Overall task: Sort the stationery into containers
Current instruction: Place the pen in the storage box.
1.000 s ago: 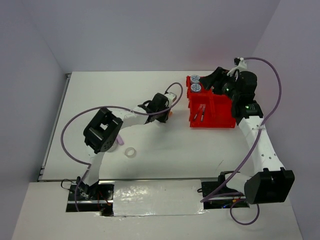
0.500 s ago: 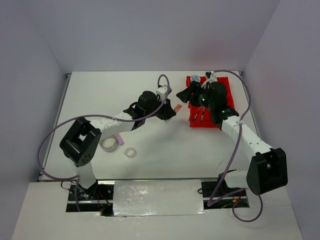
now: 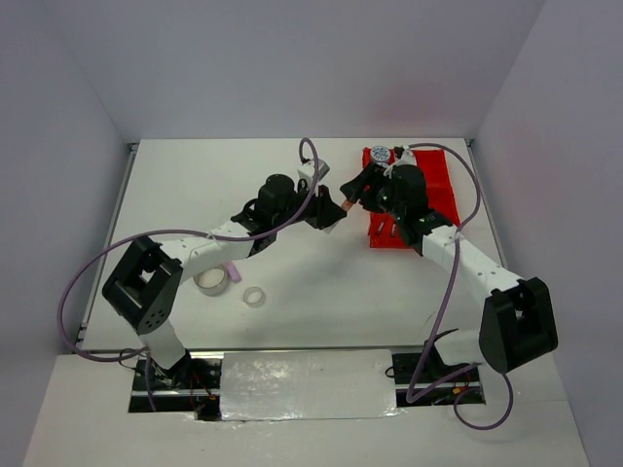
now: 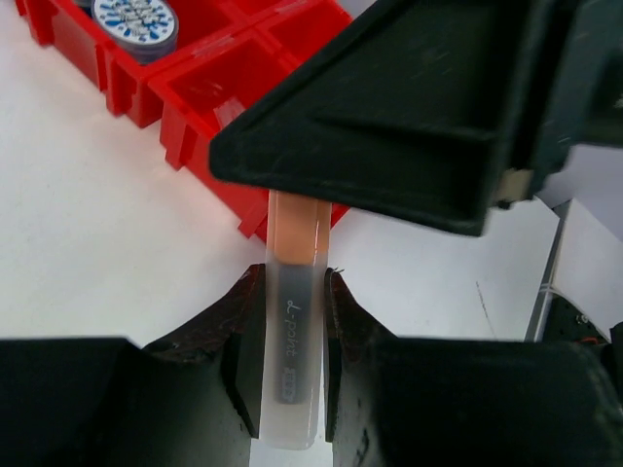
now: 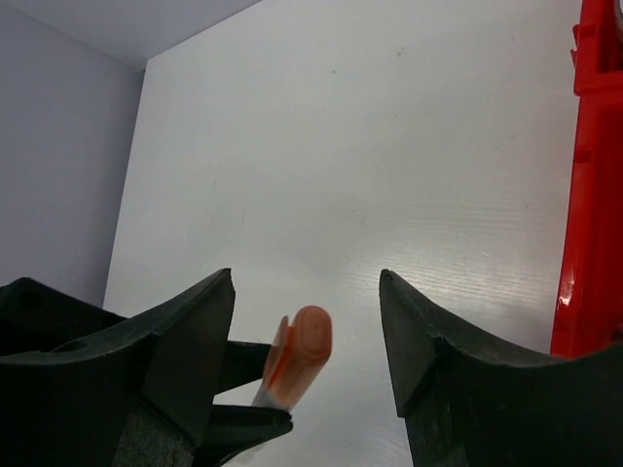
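Observation:
My left gripper (image 3: 334,212) is shut on the orange-capped short stick (image 4: 295,321), held above the table just left of the red tray (image 3: 440,185). The stick's orange cap (image 5: 300,355) points between the open jaws of my right gripper (image 3: 356,191), which faces it without touching. The red tray (image 4: 209,92) holds a blue-patterned tape roll (image 4: 136,17) in a far compartment and pens (image 3: 387,227) in a near one. A clear tape ring (image 3: 211,280), a small ring (image 3: 254,297) and a pink stick (image 3: 233,271) lie on the table at the near left.
The white table (image 3: 195,185) is walled by grey panels on the left, back and right. Purple cables loop off both arms. The tray's left wall (image 5: 589,195) stands at the right edge of the right wrist view.
My left gripper has carried the orange-capped stick right towards the tray. My right arm has swung left from over the tray until its open jaws face the stick's cap.

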Controlling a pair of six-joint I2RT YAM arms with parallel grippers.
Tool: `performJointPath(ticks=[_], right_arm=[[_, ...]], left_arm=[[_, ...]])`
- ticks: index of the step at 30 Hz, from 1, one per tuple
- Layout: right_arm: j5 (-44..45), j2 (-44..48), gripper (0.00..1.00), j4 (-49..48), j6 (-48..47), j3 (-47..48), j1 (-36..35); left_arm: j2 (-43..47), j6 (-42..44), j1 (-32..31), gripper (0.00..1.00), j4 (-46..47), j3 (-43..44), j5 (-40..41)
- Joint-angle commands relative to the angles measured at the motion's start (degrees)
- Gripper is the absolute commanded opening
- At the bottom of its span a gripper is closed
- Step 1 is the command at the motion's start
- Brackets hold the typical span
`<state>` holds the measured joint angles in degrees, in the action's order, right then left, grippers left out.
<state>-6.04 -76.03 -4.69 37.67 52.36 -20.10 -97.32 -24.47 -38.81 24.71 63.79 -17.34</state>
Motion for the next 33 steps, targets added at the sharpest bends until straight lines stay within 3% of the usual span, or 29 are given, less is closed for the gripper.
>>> performJointPath(ticks=[1, 7, 10, 11, 13, 14, 15, 20, 25, 28, 33], right_arm=[[1.7, -1.2, 0.67, -1.5, 0.2, 0.3, -1.5], [-5.9, -4.6, 0.52, -3.9, 2.8, 0.6, -3.4], [-10.5, -6.1, 0.25, -6.8, 5.0, 0.6, -3.9], [-11.3, -6.6, 0.05, -7.2, 5.8, 0.7, -3.8], [-11.2, -7.3, 0.0, -6.8, 5.8, 1.6, -3.8], [-10.5, -7.4, 0.0, -5.9, 5.0, 2.0, -3.9], [-7.4, -7.6, 0.0, -5.1, 3.7, 2.7, -3.6], [3.1, -12.8, 0.0, 6.0, -6.1, 14.2, 2.2], [15.7, -21.3, 0.0, 12.8, -14.6, 27.8, 13.7], [21.0, -26.7, 0.0, 14.2, -18.1, 35.2, 17.9], [21.1, -36.7, 0.0, 16.0, -20.0, 47.5, 23.1]], left_arm=[[2.8, -0.8, 0.0, 0.0, 5.1, -0.1, -2.2], [2.8, -0.6, 0.0, 0.0, 4.6, 0.6, -0.2], [2.7, -0.1, 0.0, 0.0, 3.5, 1.1, 1.5], [2.7, -0.1, 0.0, 0.02, 3.2, 1.2, 2.3], [3.2, -0.1, 0.0, 0.31, 2.0, 1.2, 4.4], [3.4, -0.1, 0.0, 0.53, 1.3, 1.2, 5.1], [3.7, 0.1, 0.0, 0.98, 0.4, 1.5, 5.9], [4.9, 0.6, 0.0, 0.99, -14.0, 4.9, 16.7], [6.3, -5.7, 3.5, 0.99, -32.3, 5.9, 28.6], [7.9, -8.2, 7.2, 0.99, -36.0, 3.4, 28.8], [10.5, -8.4, 9.8, 0.99, -38.6, 0.4, 27.6]])
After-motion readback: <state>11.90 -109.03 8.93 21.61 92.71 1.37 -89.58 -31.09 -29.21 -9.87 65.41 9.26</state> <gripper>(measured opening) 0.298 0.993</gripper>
